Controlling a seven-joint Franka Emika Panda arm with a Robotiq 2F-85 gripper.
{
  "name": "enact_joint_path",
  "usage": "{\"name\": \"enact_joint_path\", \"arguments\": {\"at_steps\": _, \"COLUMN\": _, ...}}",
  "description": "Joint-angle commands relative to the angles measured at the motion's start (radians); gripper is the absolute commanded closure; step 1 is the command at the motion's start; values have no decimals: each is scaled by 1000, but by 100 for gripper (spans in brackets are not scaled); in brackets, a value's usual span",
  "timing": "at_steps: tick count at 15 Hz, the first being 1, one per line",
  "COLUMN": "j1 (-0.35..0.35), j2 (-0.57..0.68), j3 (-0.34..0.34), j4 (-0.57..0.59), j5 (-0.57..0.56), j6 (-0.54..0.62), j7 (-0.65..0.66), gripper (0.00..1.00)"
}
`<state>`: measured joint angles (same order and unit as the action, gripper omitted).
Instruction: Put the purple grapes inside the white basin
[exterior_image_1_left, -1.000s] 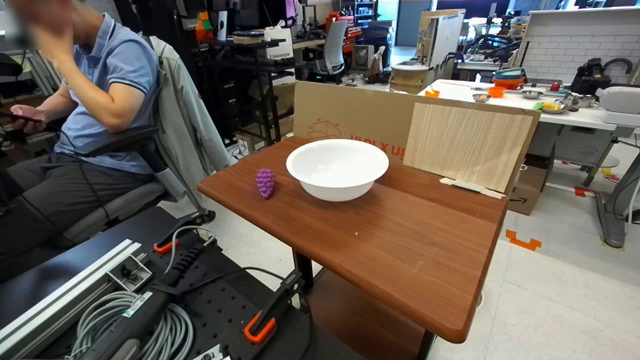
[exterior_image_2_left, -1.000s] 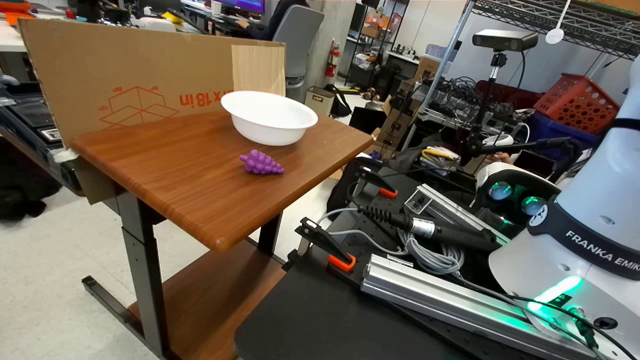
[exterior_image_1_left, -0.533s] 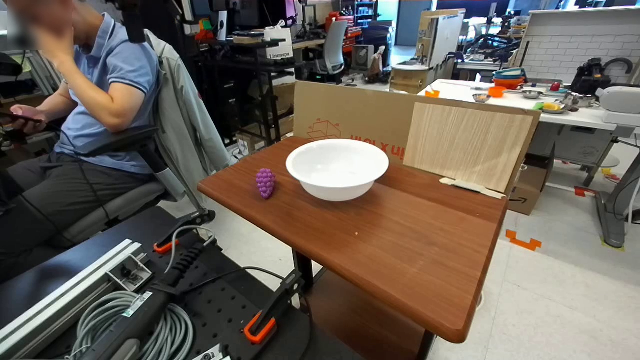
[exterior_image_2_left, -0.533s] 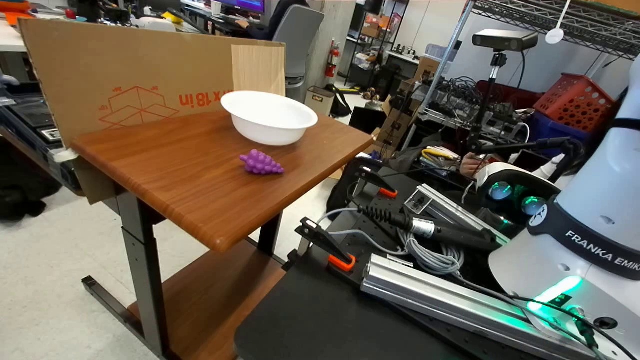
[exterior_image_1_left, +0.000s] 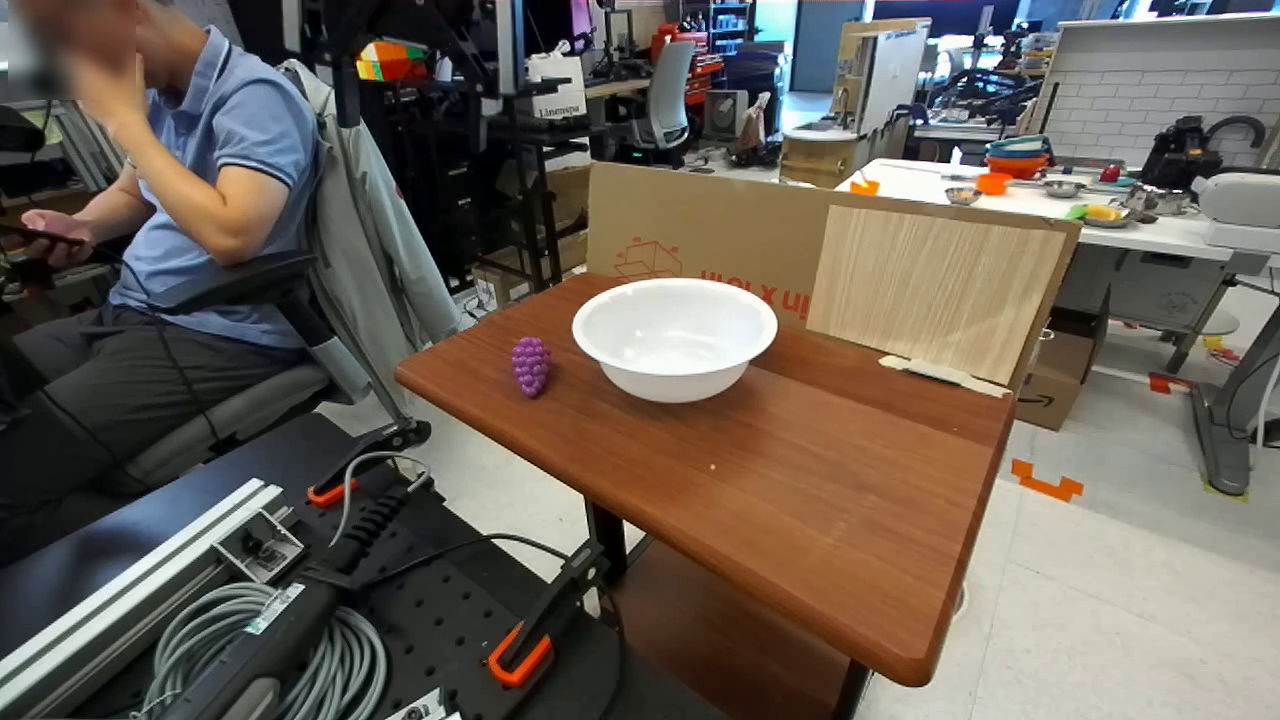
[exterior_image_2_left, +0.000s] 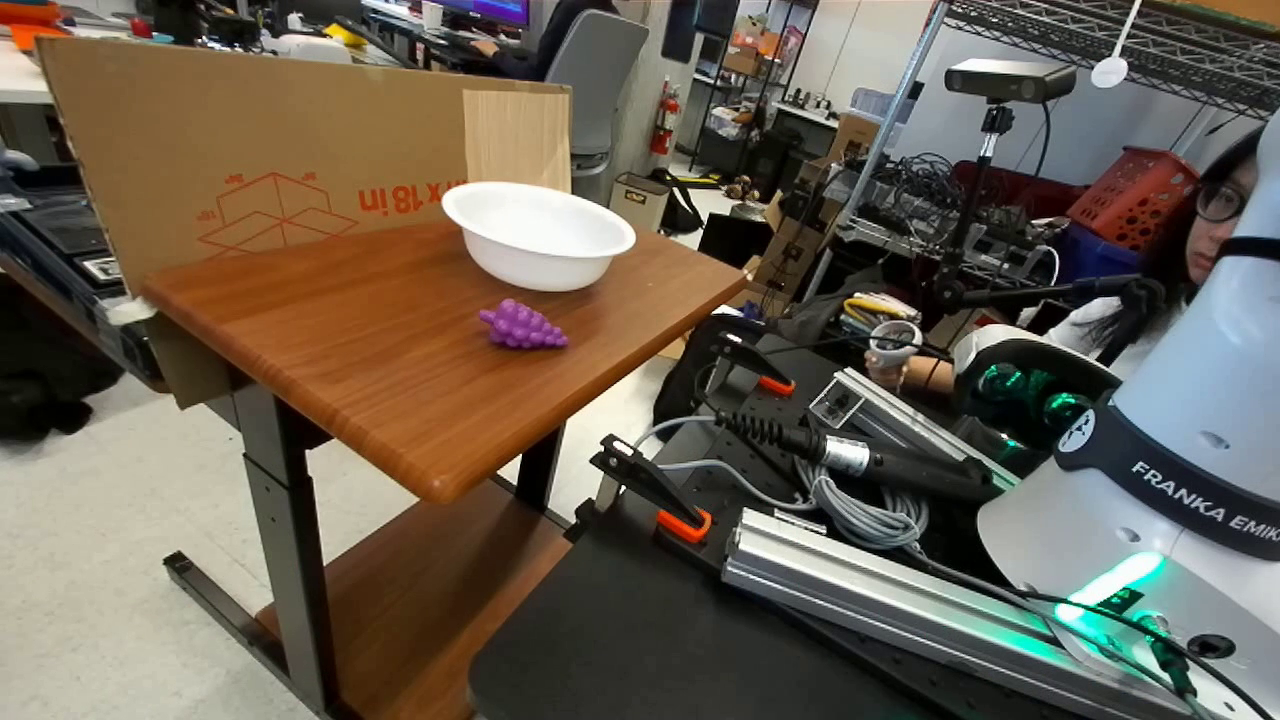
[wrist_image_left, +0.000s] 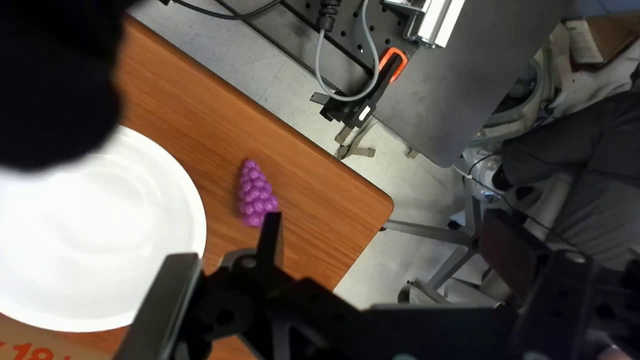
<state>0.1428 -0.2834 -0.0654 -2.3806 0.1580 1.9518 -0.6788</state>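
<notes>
Just behind the white basin (exterior_image_1_left: 675, 345), upright cardboard (exterior_image_1_left: 710, 220) and wood-grain board (exterior_image_1_left: 935, 290)

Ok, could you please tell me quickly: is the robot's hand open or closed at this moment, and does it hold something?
Hand: open, holding nothing; the purple grapes lie on the table.

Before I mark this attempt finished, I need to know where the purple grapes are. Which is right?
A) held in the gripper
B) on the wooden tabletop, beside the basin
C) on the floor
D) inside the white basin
B: the purple grapes lie on the wooden tabletop, with a strip of wood showing between them and the white basin in the wrist view.
</notes>
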Motion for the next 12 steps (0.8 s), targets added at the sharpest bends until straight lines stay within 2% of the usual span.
{"name": "enact_joint_path", "arguments": {"at_steps": 1, "j1": -17, "j2": 205, "j3": 52, "j4": 146, "j5": -119, "j6": -44, "j7": 40, "gripper": 0}}
{"name": "enact_joint_path", "arguments": {"at_steps": 7, "j1": -16, "j2": 383, "j3": 115, "j4": 162, "j5": -446, "j6": 239, "j7": 355, "gripper": 0}}
{"name": "enact_joint_path", "arguments": {"at_steps": 9, "j1": -12, "j2": 410, "j3": 117, "j4": 150, "j5": -510, "j6": 349, "j7": 482, "gripper": 0}}
{"name": "enact_joint_path", "arguments": {"at_steps": 12, "j1": -1, "j2": 427, "j3": 123, "j4": 125, "j5": -543, "j6": 444, "j7": 614, "gripper": 0}}
